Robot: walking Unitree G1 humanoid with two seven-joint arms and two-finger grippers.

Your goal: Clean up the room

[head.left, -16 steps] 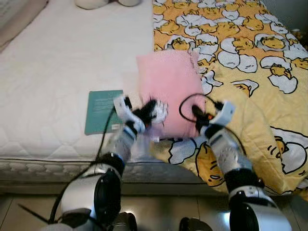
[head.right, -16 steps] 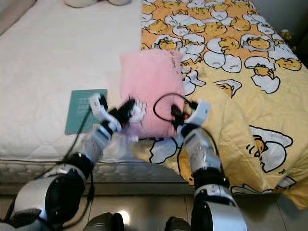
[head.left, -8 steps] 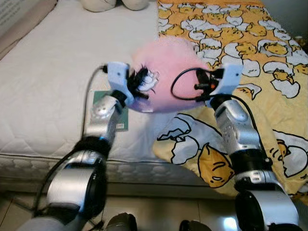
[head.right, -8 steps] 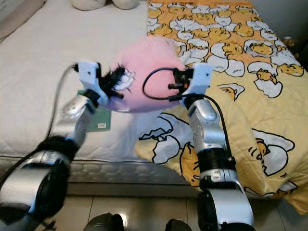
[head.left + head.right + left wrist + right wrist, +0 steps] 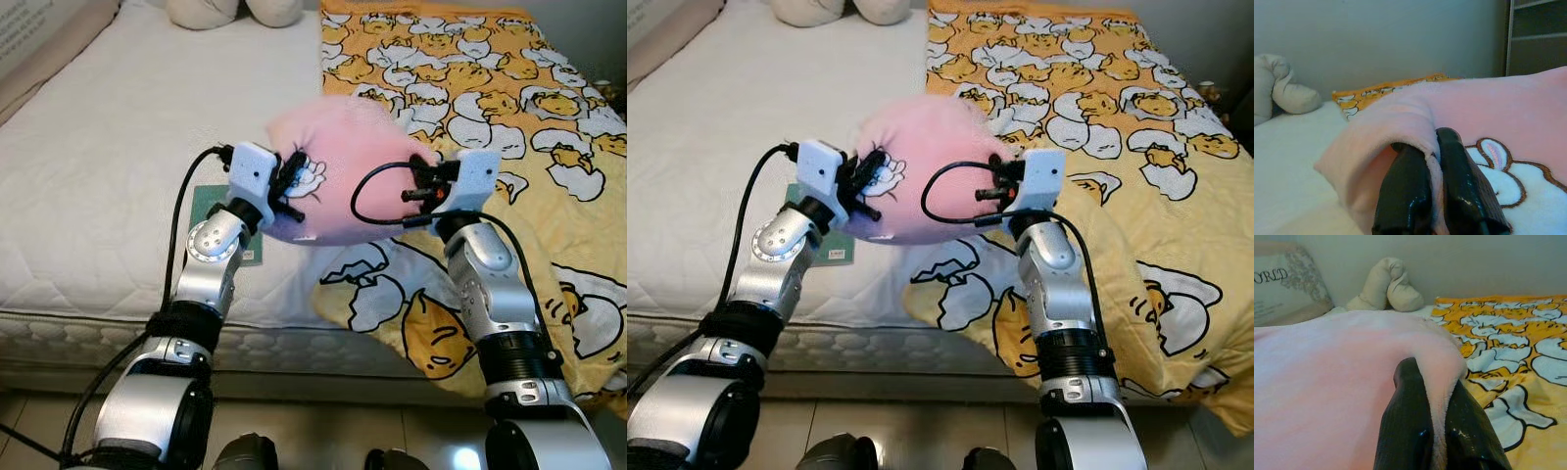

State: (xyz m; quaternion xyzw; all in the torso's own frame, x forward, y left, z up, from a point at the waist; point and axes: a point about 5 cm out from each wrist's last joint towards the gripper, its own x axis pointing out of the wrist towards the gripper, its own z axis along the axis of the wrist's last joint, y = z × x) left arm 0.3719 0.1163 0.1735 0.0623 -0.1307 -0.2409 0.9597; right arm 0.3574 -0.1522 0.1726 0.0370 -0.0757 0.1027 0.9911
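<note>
Pink pillow (image 5: 348,166) pinched between left hand (image 5: 291,183) and right hand (image 5: 419,188) above bed (image 5: 118,176).

Pink plush pillow (image 5: 345,166), soft fleece surface, with a white rabbit figure outlined in brown stitched near one edge. It sits centre of the head views, raised clear of the bed, bulging and sagging between two pinched edges. Its left-hand edge is clamped in the left gripper (image 5: 290,182) and its right-hand edge in the right gripper (image 5: 419,186); in each wrist view a fold of fabric is squeezed between the two black fingers (image 5: 1405,196).
</note>
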